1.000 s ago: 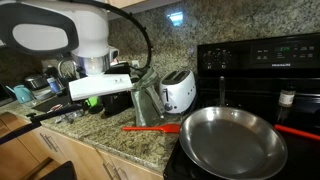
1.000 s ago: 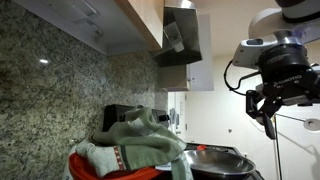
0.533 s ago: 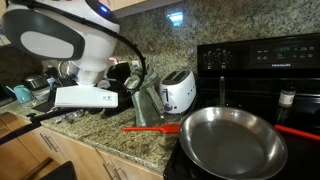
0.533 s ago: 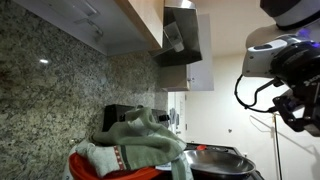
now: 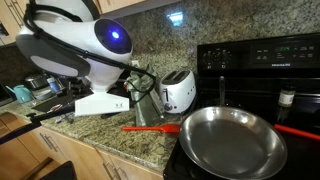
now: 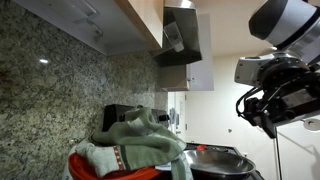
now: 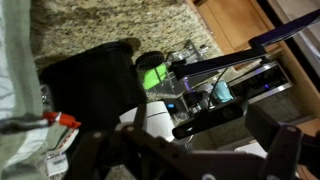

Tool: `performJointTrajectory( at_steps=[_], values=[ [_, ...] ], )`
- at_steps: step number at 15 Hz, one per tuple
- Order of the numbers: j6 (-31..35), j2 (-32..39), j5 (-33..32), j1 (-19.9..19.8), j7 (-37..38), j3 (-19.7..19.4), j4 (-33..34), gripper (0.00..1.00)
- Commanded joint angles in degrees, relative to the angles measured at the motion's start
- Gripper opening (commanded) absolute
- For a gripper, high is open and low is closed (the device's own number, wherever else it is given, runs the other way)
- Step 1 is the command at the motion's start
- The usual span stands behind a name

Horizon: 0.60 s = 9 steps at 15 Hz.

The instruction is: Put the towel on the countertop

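The towel (image 6: 140,138) is lying in a soft, rumpled grey-green heap in the foreground of an exterior view. Its folds are bunching up to a peak, and a patterned band is showing along its lower left edge. It is resting on top of a red-rimmed thing (image 6: 88,166); whether that is standing on the counter cannot be told there. Nothing is touching the cloth. Just behind it a dark boxy appliance (image 6: 118,113) is sitting against the speckled granite wall, and a steel frying pan (image 6: 215,160) is lying to its right.

The arm (image 6: 285,30) is hanging in the air well apart from the towel, above the pan's level, with its dark wrist and cables angling downward. In an exterior view its bulky white links (image 5: 75,45) are bending low over the counter (image 5: 105,138), with a flat white segment reaching out level beside the white toaster (image 5: 178,90). A red spatula (image 5: 150,128) is lying on the granite near the black stove (image 5: 262,60).

In the wrist view the jaws are standing spread wide and holding nothing.
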Motion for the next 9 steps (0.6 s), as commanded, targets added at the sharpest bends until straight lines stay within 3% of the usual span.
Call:
performJointTrajectory(
  at_steps=[1,9],
  values=[
    [7.72,1.78,8.67,-2.11,-12.83,3.29,-1.01,1.00],
    [20.71,7.18,27.21,-2.57,-37.48,8.01,-0.13,1.00]
  ],
)
